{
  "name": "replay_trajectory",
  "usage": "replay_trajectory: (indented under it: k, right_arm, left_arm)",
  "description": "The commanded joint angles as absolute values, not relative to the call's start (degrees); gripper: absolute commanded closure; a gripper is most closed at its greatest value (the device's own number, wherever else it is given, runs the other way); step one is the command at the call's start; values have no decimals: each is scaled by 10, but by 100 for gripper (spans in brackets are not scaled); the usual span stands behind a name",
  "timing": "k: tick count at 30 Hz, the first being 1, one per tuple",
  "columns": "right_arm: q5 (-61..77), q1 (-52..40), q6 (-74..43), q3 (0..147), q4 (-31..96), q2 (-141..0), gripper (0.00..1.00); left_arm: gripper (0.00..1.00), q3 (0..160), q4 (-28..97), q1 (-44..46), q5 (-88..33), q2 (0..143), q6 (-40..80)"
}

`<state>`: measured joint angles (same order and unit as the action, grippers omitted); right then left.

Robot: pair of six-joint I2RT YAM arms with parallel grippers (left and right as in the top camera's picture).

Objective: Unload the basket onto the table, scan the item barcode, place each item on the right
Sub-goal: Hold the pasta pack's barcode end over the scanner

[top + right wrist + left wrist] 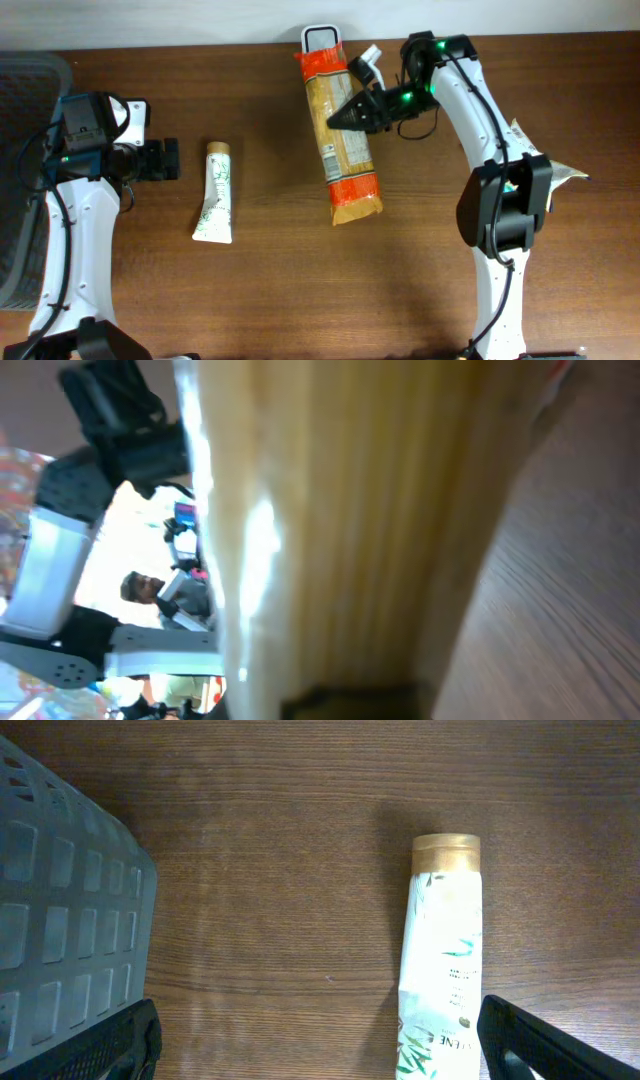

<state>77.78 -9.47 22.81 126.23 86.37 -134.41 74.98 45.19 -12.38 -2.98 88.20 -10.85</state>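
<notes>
Orange-and-clear pasta pack (345, 125) lies mid-table, top end at a white device (320, 38). Right gripper (338, 119) pinched narrow on its right edge. Left gripper (172, 160) wide apart, just beside lotion tube (215, 195).

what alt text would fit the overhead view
The right gripper pinches the edge of a pasta bag on a wooden table. The left gripper sits open beside a white tube, with a grey basket at far left.
</notes>
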Motion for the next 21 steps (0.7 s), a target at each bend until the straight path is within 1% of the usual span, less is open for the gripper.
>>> replay_trajectory:
  k: [1, 4, 6, 7, 12, 14, 15, 16, 17, 18, 19, 20, 21]
  right_arm:
    - [870, -73, 238, 1279, 866, -1308, 96]
    - [870, -59, 271, 1279, 875, -1300, 96]
    - [870, -34, 305, 1279, 876, -1263, 96]
    - [862, -8, 313, 1279, 876, -1225, 96]
    - [762, 109, 284, 1279, 874, -1096, 96]
    - [762, 128, 284, 1279, 874, -1080, 96]
    - [761, 128, 284, 1279, 874, -1077, 96]
    - [732, 116, 260, 1279, 871, -1077, 96]
    - [648, 93, 199, 1284, 848, -1077, 96]
    - [510, 46, 120, 1295, 811, -1077, 96]
    - [357, -32, 66, 1307, 766, -1077, 96]
    - [281, -70, 50, 1310, 740, -1077, 96]
    - [120, -143, 42, 1310, 689, -1081, 96]
  left_arm:
    - [1, 751, 451, -125, -34, 882, -105]
    - [1, 751, 451, -125, -34, 882, -105]
    - [1, 751, 451, -125, -34, 882, -105]
    - [1, 751, 451, -125, -34, 882, -105]
    - [1, 751, 451, -125, -34, 882, -105]
    - [1, 751, 451, -125, -34, 882, -105]
    - [1, 751, 451, -125, -34, 882, -105]
    - [1, 751, 451, -125, -34, 882, -105]
    - [1, 751, 451, -125, -34, 882, -105]
    - [1, 751, 451, -125, -34, 882, -105]
    - [1, 751, 451, -125, -34, 882, -105]
    - [1, 751, 451, -125, -34, 882, -105]
    - [1, 751, 451, -125, -34, 882, -105]
